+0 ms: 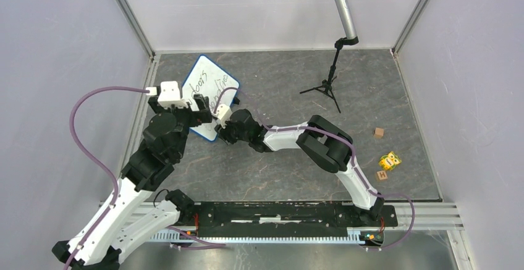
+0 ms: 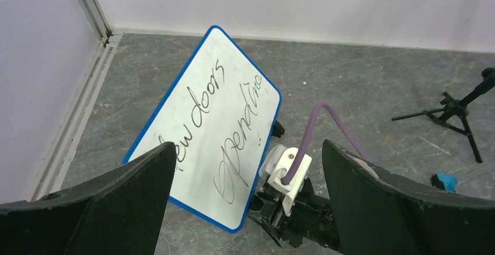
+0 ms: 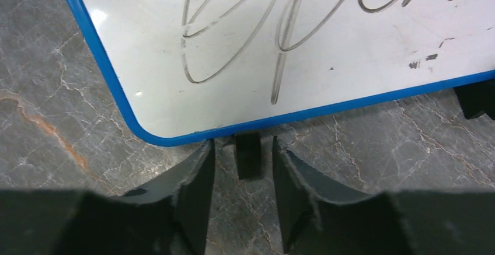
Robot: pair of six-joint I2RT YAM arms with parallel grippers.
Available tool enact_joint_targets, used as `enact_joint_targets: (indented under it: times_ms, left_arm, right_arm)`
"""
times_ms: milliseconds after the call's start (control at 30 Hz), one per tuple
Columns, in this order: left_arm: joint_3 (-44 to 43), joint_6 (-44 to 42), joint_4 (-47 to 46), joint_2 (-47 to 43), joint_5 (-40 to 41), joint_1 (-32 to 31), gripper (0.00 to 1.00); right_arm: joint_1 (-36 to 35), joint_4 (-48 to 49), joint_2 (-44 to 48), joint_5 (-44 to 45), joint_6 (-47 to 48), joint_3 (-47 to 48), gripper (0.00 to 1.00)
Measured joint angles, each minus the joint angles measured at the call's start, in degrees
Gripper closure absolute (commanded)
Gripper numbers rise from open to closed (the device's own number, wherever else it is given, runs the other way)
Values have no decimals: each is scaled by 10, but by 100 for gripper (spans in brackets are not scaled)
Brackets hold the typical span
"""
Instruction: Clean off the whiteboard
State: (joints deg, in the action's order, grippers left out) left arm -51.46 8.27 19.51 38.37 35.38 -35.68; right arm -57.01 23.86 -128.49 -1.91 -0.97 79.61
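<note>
Though the R gripper (image 3: 242,150) has its jaws set fairly narrow, they aren't clamped on anything. Its two fingers (image 3: 195,191) sit either side of a small black foot (image 3: 249,157) under the edge of the whiteboard (image 3: 292,45), w/ a sliver of gap showing on each side.

The board lies face up on the grey marbled table (image 1: 278,171), in the L rear part close to the L wall and skewed to it. Two lines of black handwriting run across its face; "doors" is legible.

The L gripper (image 2: 248,150) hangs over the board's near end, jaws spread wide, nothing between them.

A small tripod mic stand (image 1: 327,88) is near the back wall, well apart from the board. Two wooden cubes (image 1: 379,133) and a yellow block (image 1: 389,159) sit by the R wall. A small blue object (image 2: 445,181) lies beyond the R arm; can't tell what it is.
</note>
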Motion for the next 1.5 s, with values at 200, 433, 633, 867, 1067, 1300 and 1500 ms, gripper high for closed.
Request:
enact_joint_targets:
  times_ms: [200,433,633,867,1067,1300,1500]
  left_arm:
    - [0,0,-14,-24,8,0,0]
    - [5,-2,-25,-27,31,0,0]
    - [7,-16,-25,-17,49,1,0]
    - [9,-23,-25,-1,47,3,0]
    - [9,-24,-24,13,28,3,0]
    - [9,-24,-20,16,18,3,0]
    - [9,-24,-20,1,15,3,0]
  right_arm:
    - [-3,-11,-3,2,5,9,79]
    - [1,14,7,-40,31,-20,97]
    - [1,56,81,-81,56,-145,100]
    - [15,-28,135,-175,139,-177,100]
    - [34,-107,219,-250,199,-244,97]
    - [47,-164,246,-269,210,-258,98]
    - [48,-190,246,-276,212,-259,82]
